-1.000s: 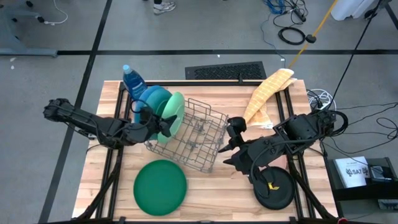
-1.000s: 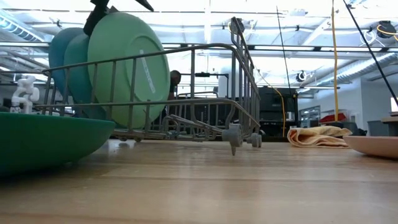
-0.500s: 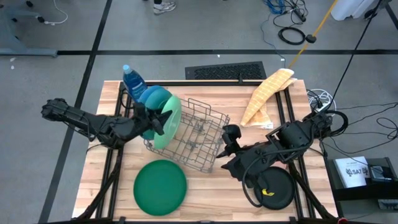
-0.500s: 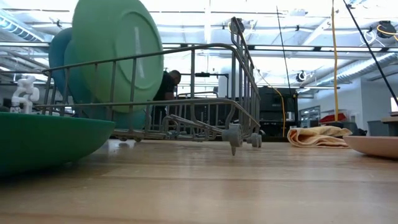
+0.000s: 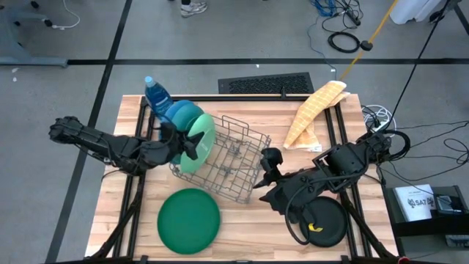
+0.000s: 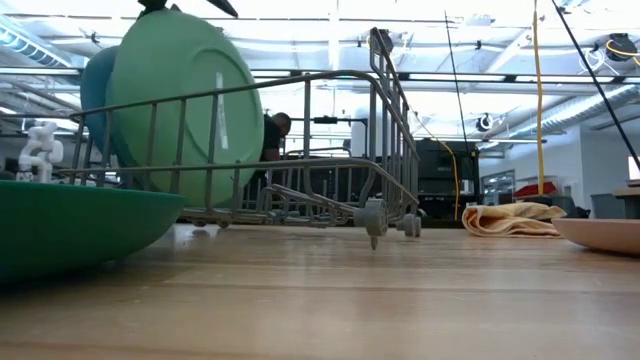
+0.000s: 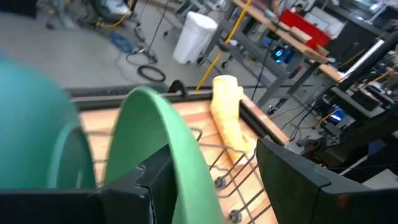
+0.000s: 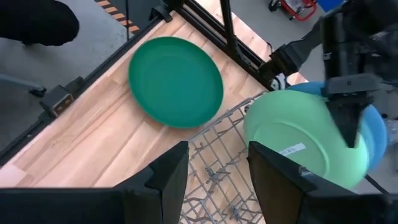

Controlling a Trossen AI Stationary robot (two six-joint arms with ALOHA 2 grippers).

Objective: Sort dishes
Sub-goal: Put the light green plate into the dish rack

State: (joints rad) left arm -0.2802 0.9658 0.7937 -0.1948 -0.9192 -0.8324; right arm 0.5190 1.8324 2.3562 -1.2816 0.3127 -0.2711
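The light green plate [image 5: 199, 139] stands on edge in the grey wire rack [image 5: 234, 165], close in front of the blue plate [image 5: 176, 114], which also stands on edge. My left gripper [image 5: 189, 141] is open, its fingers on either side of the light green plate's top rim [image 8: 339, 99]. The dark green plate [image 5: 189, 220] lies flat on the table near the front edge. My right gripper [image 5: 264, 172] is open and empty beside the rack's right end. The black plate [image 5: 326, 224] lies partly under the right arm. The pink plate [image 6: 605, 235] shows at the right of the low view. My left gripper comes at the light green plate nearly level from the left, one finger on each side of its top rim [image 7: 163, 115]. One finger [image 7: 152, 186] lies right beside the plate's face; I cannot tell whether it touches. The plate stands in the rack, leaning toward the blue plate.
A blue bottle [image 5: 155, 94] stands at the far left corner behind the plates. A yellow cloth [image 5: 315, 110] lies at the far right. The rack's right half holds no plates. Bare wood lies between the dark green plate and the black plate.
My left gripper has hardly moved, and the light green plate still stands in the rack, close against the blue plate. My right gripper has gone a little toward the near edge and the rack.
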